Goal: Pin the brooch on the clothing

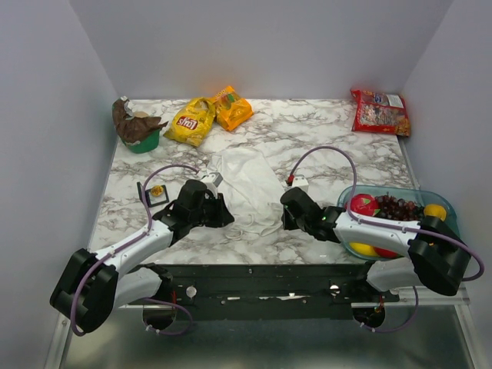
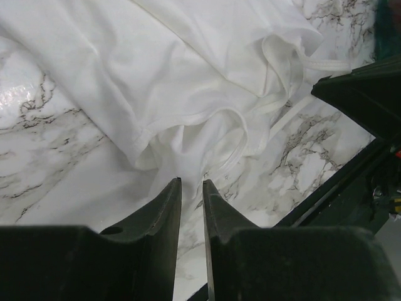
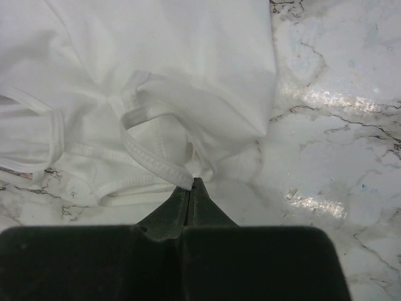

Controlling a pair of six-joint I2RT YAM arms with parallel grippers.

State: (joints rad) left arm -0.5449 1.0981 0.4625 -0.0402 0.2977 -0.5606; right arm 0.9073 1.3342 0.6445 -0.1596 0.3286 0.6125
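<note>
The white clothing lies crumpled on the marble table between my two grippers. The brooch, a tiny gold disc, rests on a small black square frame to the left, behind my left arm. My left gripper is at the garment's near left edge. In the left wrist view its jaws stand a narrow gap apart with nothing between them, tips just short of the cloth. My right gripper is shut, its tips pinching a hem of the clothing.
A green bowl with brown stuffing stands back left. Yellow and orange snack bags lie at the back, a red bag back right. A teal bowl of fruit sits under my right arm.
</note>
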